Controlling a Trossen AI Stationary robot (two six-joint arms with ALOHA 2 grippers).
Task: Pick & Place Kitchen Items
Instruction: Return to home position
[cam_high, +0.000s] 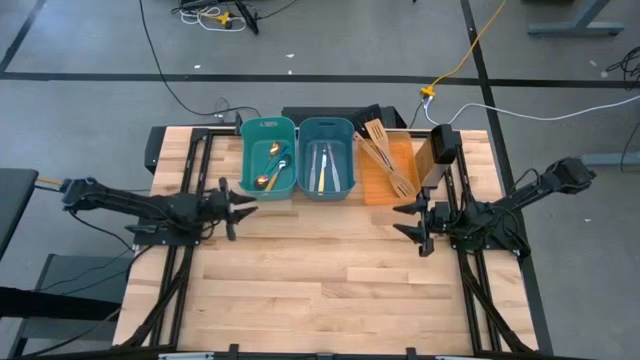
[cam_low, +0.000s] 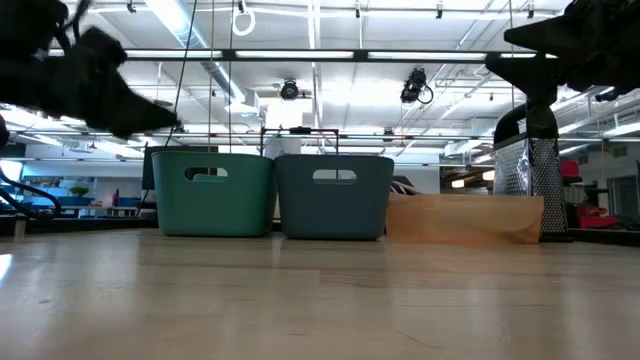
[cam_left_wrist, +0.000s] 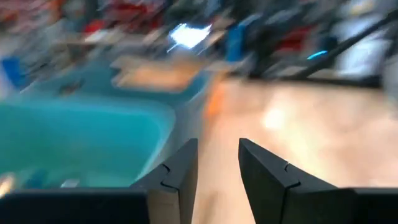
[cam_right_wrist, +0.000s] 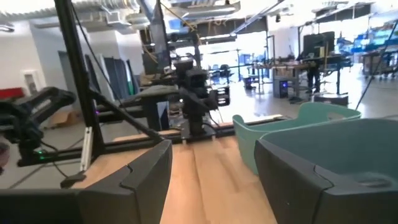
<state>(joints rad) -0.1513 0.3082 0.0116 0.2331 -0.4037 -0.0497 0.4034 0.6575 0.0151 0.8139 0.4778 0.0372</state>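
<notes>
Kitchen items (cam_high: 322, 168) except the grater all lie in the green bin (cam_high: 244, 150), blue bin (cam_high: 353, 150) and orange tray (cam_high: 372, 187). Left hand (cam_high: 243, 207), narrowly parted and empty, hovers beside the green bin; a careless retreat could clip it. Right hand (cam_high: 405, 222) is partly open, empty.

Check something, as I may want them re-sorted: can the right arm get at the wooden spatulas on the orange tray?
Probably yes. The right end effector hangs open near the orange tray, the wooden spatulas lie uncovered on it, and nothing stands between. The grater stands to one side.
</notes>
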